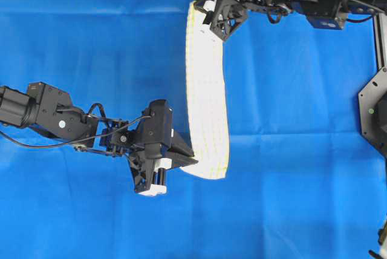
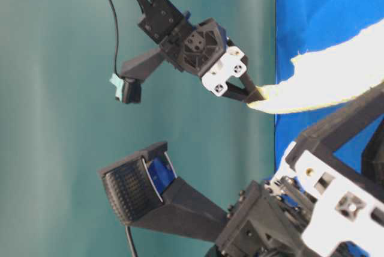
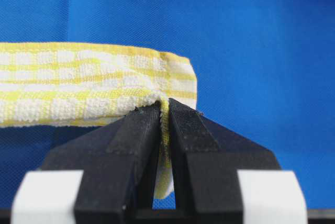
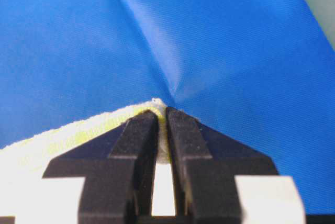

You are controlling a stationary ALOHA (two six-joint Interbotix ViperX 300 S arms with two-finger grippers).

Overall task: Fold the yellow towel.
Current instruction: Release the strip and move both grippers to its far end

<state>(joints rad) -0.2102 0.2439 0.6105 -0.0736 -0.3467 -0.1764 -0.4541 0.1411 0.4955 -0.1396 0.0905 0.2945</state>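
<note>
The yellow towel (image 1: 207, 95) is a white cloth with fine yellow checks, held as a long narrow band between my two grippers above the blue sheet. My left gripper (image 1: 192, 161) is shut on its near end; the left wrist view shows the cloth (image 3: 94, 85) pinched between the jaws (image 3: 164, 108). My right gripper (image 1: 199, 3) is shut on its far end; the right wrist view shows the towel corner (image 4: 78, 135) clamped at the tips (image 4: 162, 113). The table-level view shows the right gripper (image 2: 255, 95) holding the towel end (image 2: 336, 77) in the air.
A large plain blue sheet (image 1: 91, 41) covers the table under the towel, with creases running across it. A black arm base (image 1: 375, 111) stands at the right edge. The table's far edge and a teal wall (image 2: 60, 89) show in the table-level view.
</note>
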